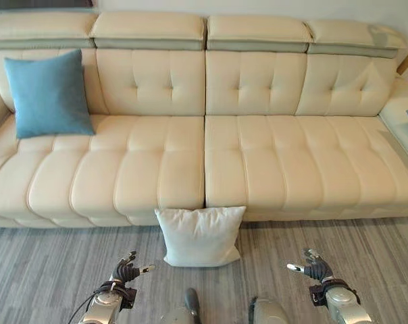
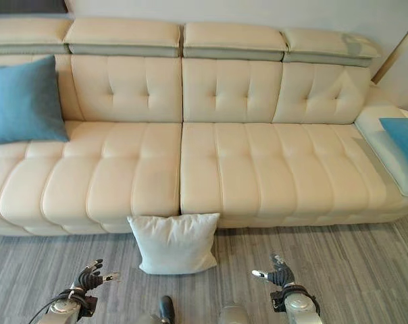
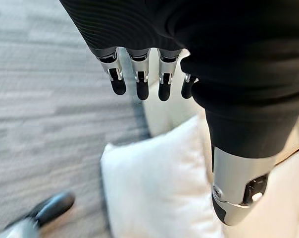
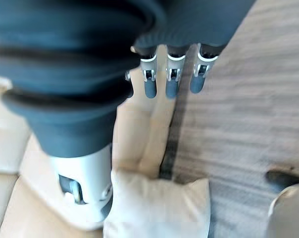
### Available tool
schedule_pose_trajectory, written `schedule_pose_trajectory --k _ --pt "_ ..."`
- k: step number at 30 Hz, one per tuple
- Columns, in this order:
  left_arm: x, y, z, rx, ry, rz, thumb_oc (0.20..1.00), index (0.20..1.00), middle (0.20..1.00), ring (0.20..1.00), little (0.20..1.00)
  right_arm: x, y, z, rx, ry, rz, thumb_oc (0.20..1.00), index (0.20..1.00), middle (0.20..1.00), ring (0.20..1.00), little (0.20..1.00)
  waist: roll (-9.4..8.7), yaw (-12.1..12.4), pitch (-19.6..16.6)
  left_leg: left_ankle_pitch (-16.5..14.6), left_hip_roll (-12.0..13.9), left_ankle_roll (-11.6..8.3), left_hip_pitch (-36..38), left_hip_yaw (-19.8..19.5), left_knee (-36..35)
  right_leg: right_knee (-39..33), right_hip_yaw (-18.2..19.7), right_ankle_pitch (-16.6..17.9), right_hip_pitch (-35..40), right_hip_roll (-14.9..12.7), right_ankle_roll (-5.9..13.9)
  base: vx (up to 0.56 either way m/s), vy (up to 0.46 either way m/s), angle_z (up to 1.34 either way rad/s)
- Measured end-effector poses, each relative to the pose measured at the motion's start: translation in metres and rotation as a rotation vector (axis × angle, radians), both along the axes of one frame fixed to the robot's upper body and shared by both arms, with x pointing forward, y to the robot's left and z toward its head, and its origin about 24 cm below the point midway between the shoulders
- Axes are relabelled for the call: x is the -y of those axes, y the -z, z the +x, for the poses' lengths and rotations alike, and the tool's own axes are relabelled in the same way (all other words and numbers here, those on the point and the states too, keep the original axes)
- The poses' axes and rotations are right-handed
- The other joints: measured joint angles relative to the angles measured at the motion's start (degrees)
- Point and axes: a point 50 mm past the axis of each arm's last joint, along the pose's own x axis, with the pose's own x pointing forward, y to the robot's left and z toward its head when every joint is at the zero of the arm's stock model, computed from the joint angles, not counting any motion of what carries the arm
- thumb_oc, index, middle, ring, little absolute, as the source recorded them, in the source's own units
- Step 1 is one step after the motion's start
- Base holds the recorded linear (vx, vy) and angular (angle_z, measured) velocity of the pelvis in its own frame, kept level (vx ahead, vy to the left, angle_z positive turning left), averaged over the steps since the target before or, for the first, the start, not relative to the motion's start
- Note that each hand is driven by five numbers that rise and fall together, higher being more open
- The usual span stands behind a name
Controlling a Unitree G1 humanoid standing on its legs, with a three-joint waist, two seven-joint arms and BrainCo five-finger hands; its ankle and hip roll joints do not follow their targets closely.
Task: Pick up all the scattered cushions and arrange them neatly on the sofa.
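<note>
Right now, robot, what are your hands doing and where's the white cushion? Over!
Left robot hand and right robot hand open, empty, low over floor. White cushion on floor, leaning against sofa front. Blue cushion already on sofa. Nothing in the way.

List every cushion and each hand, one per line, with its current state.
white cushion: on the floor, upright, leaning against the sofa front.
blue cushion: on the sofa seat, propped against the backrest at the robot's left end.
second blue cushion: lying on the sofa's right end, partly out of frame.
left hand: open, holding nothing.
right hand: open, holding nothing.
</note>
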Motion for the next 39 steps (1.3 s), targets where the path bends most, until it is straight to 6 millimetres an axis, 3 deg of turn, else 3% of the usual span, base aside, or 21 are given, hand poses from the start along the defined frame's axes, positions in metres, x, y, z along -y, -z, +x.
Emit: schedule_pose_trajectory --k 2,3,4,5,7,8,11,12,15,18,21,22,23,24,28,31,37,38,39 --pt "0.002 0.001 -0.001 -0.004 -0.005 -0.006 1.000 1.000 1.000 1.000 1.000 -0.001 -0.001 0.002 0.009 -0.006 0.002 1.000 1.000 1.000 1.000 1.000 0.97 -0.5 0.6 0.1 0.1 0.68 0.9 -0.6 -1.6 -0.1 0.7 -2.2 -0.8 2.2 1.06 0.16 0.055 -0.14" --pt "0.005 0.005 -0.005 -0.021 -0.010 -0.016 1.000 1.000 1.000 1.000 1.000 -0.001 -0.003 0.004 0.016 -0.009 0.000 1.000 1.000 1.000 1.000 1.000 1.39 -0.6 1.0 1.4 0.1 1.19 1.8 -0.9 -3.2 -1.1 0.3 -3.6 -3.3 5.1 0.41 0.20 0.012 0.04" --pt "0.006 0.006 -0.006 -0.022 -0.011 -0.019 1.000 1.000 1.000 1.000 1.000 -0.001 -0.002 0.002 0.013 -0.009 0.000 1.000 1.000 1.000 1.000 1.000 1.29 -0.8 1.1 1.4 -0.1 1.20 1.8 -0.8 -3.3 -1.7 -0.1 -3.6 -4.4 5.7 0.42 0.14 -0.005 0.16" --pt "0.007 0.007 -0.007 -0.028 -0.014 -0.023 1.000 1.000 1.000 1.000 1.000 0.000 -0.001 0.000 0.006 -0.008 -0.001 1.000 1.000 1.000 1.000 1.000 1.18 -1.4 1.4 1.6 -0.5 0.99 2.2 -1.2 -3.7 -4.3 -0.4 -2.9 -5.4 7.2 0.87 0.15 -0.077 0.38" --pt "0.007 0.009 -0.010 -0.042 -0.014 -0.023 1.000 1.000 1.000 1.000 1.000 0.001 0.001 -0.004 -0.010 -0.002 -0.003 1.000 1.000 1.000 1.000 1.000 -0.03 -2.0 1.8 1.7 -1.8 0.31 3.1 -2.1 -3.6 -9.3 -1.1 0.5 -5.2 7.6 0.34 0.14 -0.099 0.47" --pt "0.009 0.010 -0.011 -0.045 -0.012 -0.027 1.000 1.000 1.000 1.000 1.000 0.003 0.004 -0.010 -0.029 0.007 -0.007 1.000 1.000 1.000 1.000 1.000 -0.69 -2.1 1.7 0.9 -2.4 -0.74 3.5 -4.0 -3.5 -11.8 -1.3 3.5 -3.9 7.7 -0.89 0.08 -0.091 0.55" --pt "0.018 0.011 -0.010 -0.026 0.002 -0.056 1.000 1.000 1.000 1.000 1.000 0.010 0.006 -0.017 -0.045 0.017 -0.021 1.000 1.000 1.000 1.000 1.000 0.37 -2.2 1.9 0.1 -0.6 -3.15 3.2 -6.9 -1.4 -15.8 -2.4 6.2 -0.3 9.8 -3.78 0.13 -0.182 0.62" --pt "0.018 0.008 -0.004 -0.011 0.006 -0.054 1.000 1.000 1.000 1.000 1.000 0.012 0.006 -0.018 -0.048 0.021 -0.026 1.000 1.000 1.000 1.000 1.000 -0.21 -2.3 2.5 -0.8 -0.2 -5.05 0.4 -7.0 4.6 -19.3 -3.7 7.3 1.8 9.7 -4.84 0.06 -0.092 0.39" --pt "0.019 0.010 -0.007 -0.021 0.002 -0.059 1.000 1.000 1.000 1.000 1.000 0.017 -0.002 -0.008 -0.016 0.015 -0.050 1.000 1.000 1.000 1.000 1.000 -1.17 -0.9 3.0 -1.6 0.8 -7.25 -4.8 -7.0 15.5 -23.7 -4.4 7.5 5.4 9.7 -7.61 0.11 -0.057 0.20" --pt "0.019 0.010 -0.006 -0.021 -0.001 -0.058 1.000 1.000 1.000 1.000 1.000 0.023 -0.011 0.005 0.017 0.002 -0.082 1.000 1.000 1.000 1.000 1.000 -1.47 -0.2 3.5 -1.4 1.1 -7.31 -6.9 -9.5 10.8 -26.1 -4.3 7.6 6.7 10.0 -8.20 0.10 0.029 -0.01" --pt "0.018 0.010 -0.006 -0.022 -0.004 -0.056 1.000 1.000 1.000 1.000 1.000 0.026 -0.014 0.009 0.030 0.005 -0.097 1.000 1.000 1.000 1.000 1.000 0.27 0.0 3.3 0.4 2.2 -7.63 -6.1 -11.6 4.0 -26.4 -4.0 7.7 6.8 12.0 -8.03 -0.04 0.058 -0.21" --pt "0.019 0.009 -0.004 -0.014 -0.004 -0.054 1.000 1.000 1.000 1.000 1.000 0.029 -0.017 0.011 0.034 -0.002 -0.117 1.000 1.000 1.000 1.000 1.000 1.97 0.1 3.8 2.5 3.1 -7.67 -6.1 -11.5 3.3 -26.1 -4.1 8.8 6.4 13.6 -7.01 -0.15 0.096 -0.28" --pt "0.017 0.008 -0.002 -0.009 -0.003 -0.047 1.000 1.000 1.000 1.000 1.000 0.030 -0.019 0.015 0.041 -0.008 -0.127 1.000 1.000 1.000 1.000 1.000 2.83 0.2 3.9 3.6 3.4 -6.19 -6.9 -11.6 3.3 -24.8 -3.9 8.4 4.5 14.2 -7.20 -0.37 0.194 -0.41" --pt "0.010 0.001 0.007 0.023 -0.006 -0.022 1.000 1.000 1.000 1.000 1.000 0.026 -0.024 0.027 0.064 -0.035 -0.142 1.000 1.000 1.000 1.000 1.000 2.27 0.4 4.7 4.9 2.8 -5.85 -9.7 -11.3 3.8 -20.9 -3.0 7.8 0.0 13.5 -6.56 -0.31 0.163 -0.33" --pt "-0.009 -0.040 0.065 0.206 -0.050 0.038 1.000 1.000 1.000 1.000 1.000 0.024 -0.052 0.073 0.181 -0.025 -0.180 1.000 1.000 1.000 1.000 1.000 1.87 0.2 10.7 5.0 0.7 -4.42 -20.0 -9.4 6.5 -8.4 -0.3 5.3 -15.3 10.2 -5.76 -0.21 0.128 -0.12" --pt "-0.021 -0.062 0.085 0.295 -0.067 0.076 1.000 1.000 1.000 1.000 1.000 0.020 -0.074 0.098 0.270 -0.016 -0.188 1.000 1.000 1.000 1.000 1.000 1.85 0.3 14.1 4.4 -0.1 -3.90 -22.9 -8.6 8.9 -5.2 0.4 3.9 -18.7 8.8 -4.96 -0.09 0.059 -0.04" --pt "-0.039 -0.121 0.134 0.516 -0.180 0.070 1.000 1.000 1.000 1.000 1.000 0.019 -0.126 0.150 0.437 0.113 -0.131 1.000 1.000 1.000 1.000 1.000 1.21 0.3 18.7 1.5 0.4 -3.33 -38.1 -8.4 20.3 4.8 1.5 2.1 -33.2 8.0 -5.23 -0.13 0.018 0.03" --pt "-0.041 -0.134 0.144 0.550 -0.186 0.071 1.000 1.000 1.000 1.000 1.000 0.022 -0.134 0.158 0.442 0.131 -0.138 1.000 1.000 1.000 1.000 1.000 1.09 0.3 18.8 0.2 0.6 -3.03 -42.8 -8.4 24.3 8.1 1.5 0.3 -37.6 7.8 -6.52 -0.09 0.028 0.05" --pt "-0.041 -0.143 0.151 0.580 -0.188 0.070 1.000 1.000 1.000 1.000 1.000 0.022 -0.145 0.165 0.472 0.141 -0.134 1.000 1.000 1.000 1.000 1.000 1.09 0.3 18.9 -0.3 0.7 -2.88 -45.2 -8.4 25.7 9.5 1.5 -0.1 -40.0 7.6 -6.50 -0.11 0.035 0.07"
